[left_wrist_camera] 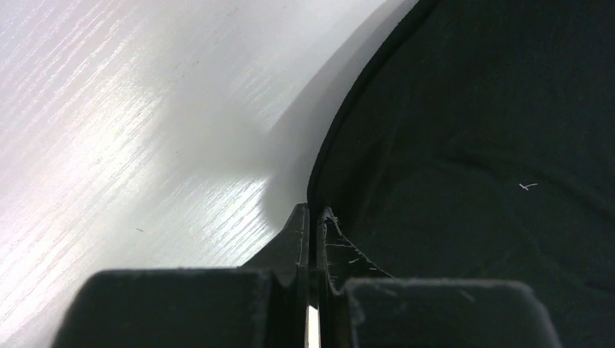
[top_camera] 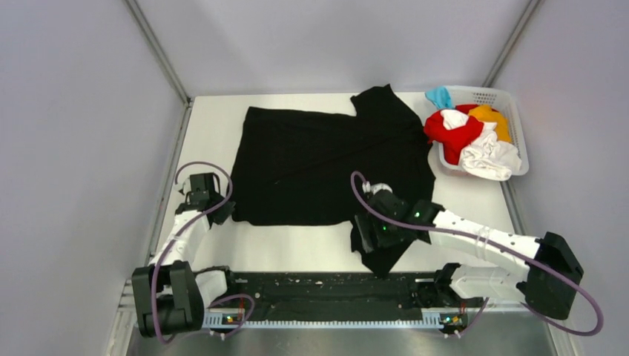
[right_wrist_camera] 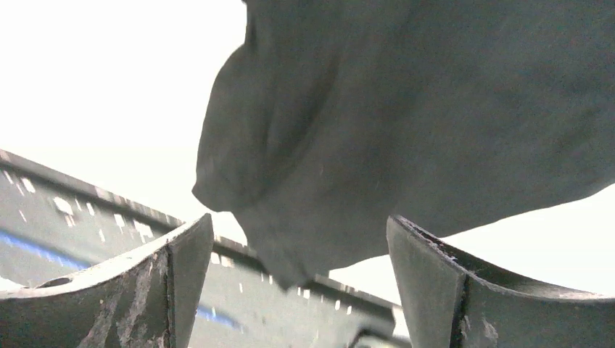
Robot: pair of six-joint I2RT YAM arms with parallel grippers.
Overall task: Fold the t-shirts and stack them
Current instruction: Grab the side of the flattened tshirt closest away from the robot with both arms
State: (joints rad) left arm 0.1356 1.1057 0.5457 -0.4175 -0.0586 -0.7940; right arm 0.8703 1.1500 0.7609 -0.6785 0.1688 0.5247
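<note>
Nearest, the left gripper (left_wrist_camera: 312, 214) sits at the near left corner of the black t-shirt (top_camera: 319, 163), its fingers pressed together on the hem, which runs straight into the tips in the left wrist view. Over to the right, the right gripper (right_wrist_camera: 299, 225) hangs over the shirt's near sleeve (top_camera: 386, 259) with its fingers spread wide; the bunched cloth lies between and ahead of them, not gripped. Beyond both, the shirt's body lies spread across the middle of the white table (top_camera: 297, 252), its other sleeve reaching the far edge. At the far right, the white basket (top_camera: 523, 141) holds crumpled shirts: red (top_camera: 452, 133), white (top_camera: 489, 159), orange-yellow (top_camera: 493, 117) and light blue (top_camera: 440, 96).
</note>
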